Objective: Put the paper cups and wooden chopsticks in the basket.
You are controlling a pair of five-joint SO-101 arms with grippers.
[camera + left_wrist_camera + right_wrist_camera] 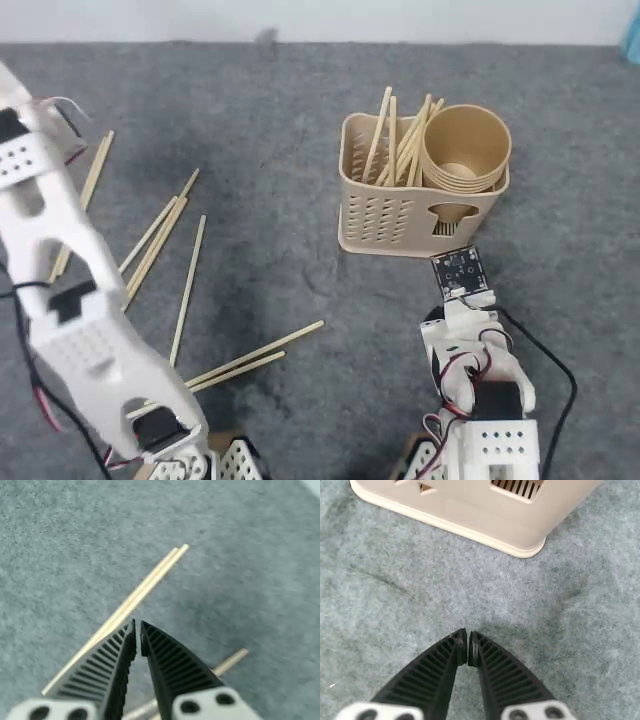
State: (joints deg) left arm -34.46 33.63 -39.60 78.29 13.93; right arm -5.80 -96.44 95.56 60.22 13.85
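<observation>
Several wooden chopsticks (255, 354) partly behind the left arm (70, 300).

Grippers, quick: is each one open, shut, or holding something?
Left gripper: shut, holding nothing.
Right gripper: shut, holding nothing.

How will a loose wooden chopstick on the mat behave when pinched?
The chopsticks look thin and straight, so probably stiff and light. Lying flat on the fuzzy mat, one may be hard to get under. Pinched near an end, it would likely pivot downward.
</observation>
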